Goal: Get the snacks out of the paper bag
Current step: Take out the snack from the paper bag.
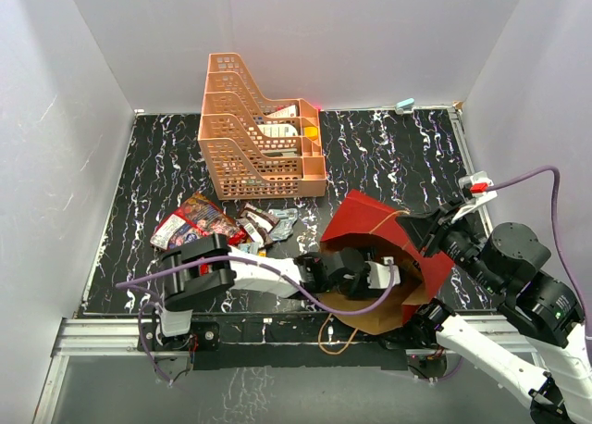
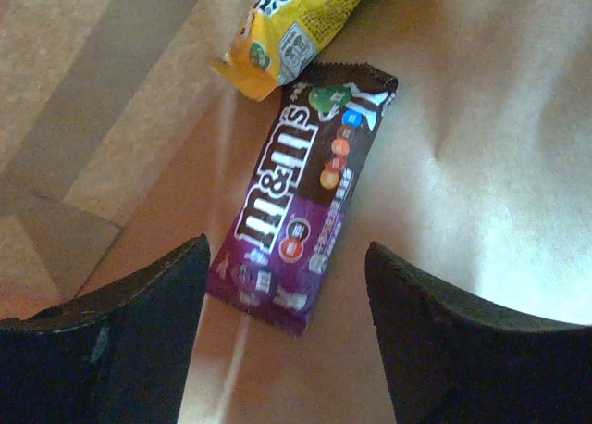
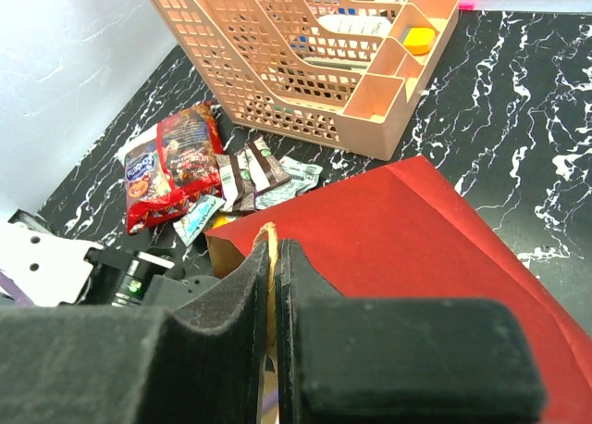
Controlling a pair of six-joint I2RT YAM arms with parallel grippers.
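Snacks are split between the tabletop [image 1: 388, 155] and the bag [image 1: 370, 222]. From above, the bag lies on its side, dark red outside and kraft inside, its mouth toward the near edge. My left tool [image 1: 377, 278] reaches into that mouth, and my right tool [image 1: 418, 228] is at the upper rim. Loose packets [image 1: 208, 222] lie in a pile between the bag and the lattice rack [image 1: 259, 146].

From the left wrist, my fingers [image 2: 139, 322] stand apart over a brown-and-purple packet [image 2: 301, 211] lying flat on the kraft paper. A yellow packet [image 2: 291, 26] lies just beyond it. I judge the flat one light, with glossy, slippery film over small hard sweets. It is best pinched across its narrow middle, gently.

From the right wrist, my pads [image 3: 236, 304] are pressed together on the bag's cord handle. The paper looks stiff but easily creased, and I expect it would tear if yanked.
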